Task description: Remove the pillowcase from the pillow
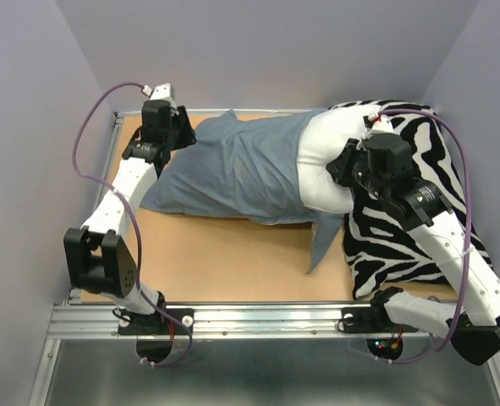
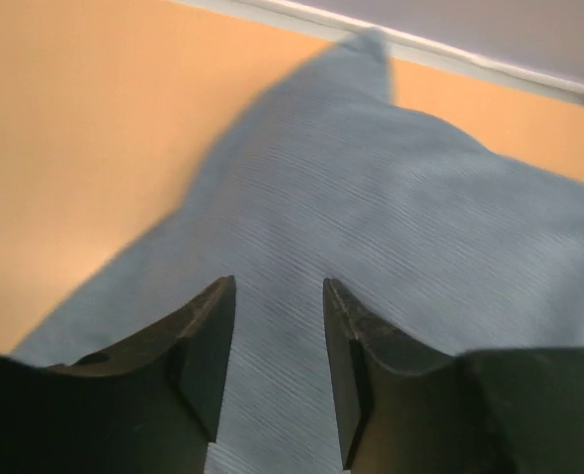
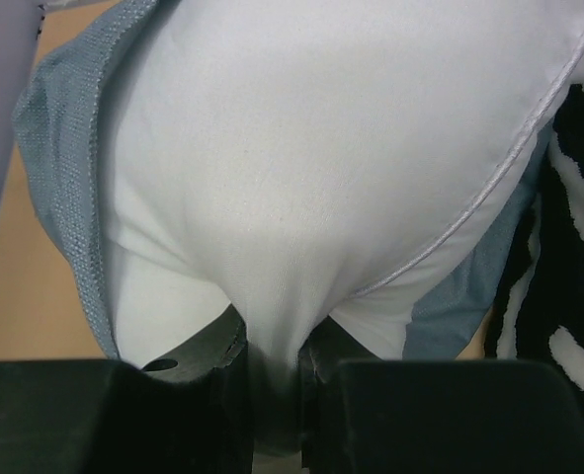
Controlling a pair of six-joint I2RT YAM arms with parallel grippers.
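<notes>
Tan tabletop [image 1: 224, 254]; left gripper [image 2: 277, 288] apart above pillowcase [image 1: 233, 169], its arm [image 1: 124, 184] outstretched; right gripper [image 3: 272, 341] clamped on pillow [image 3: 321, 148]

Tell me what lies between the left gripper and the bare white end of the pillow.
Only the pillowcase: its blue-grey fabric runs from the left gripper to the pillow and its bare end, as the top view shows.

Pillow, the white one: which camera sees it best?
The right wrist view: the pillow fills it, seam clear, a fold pinched in the right gripper. The top view shows only its end poking out of the pillowcase. The left wrist view shows just pillowcase, no pillow.
</notes>
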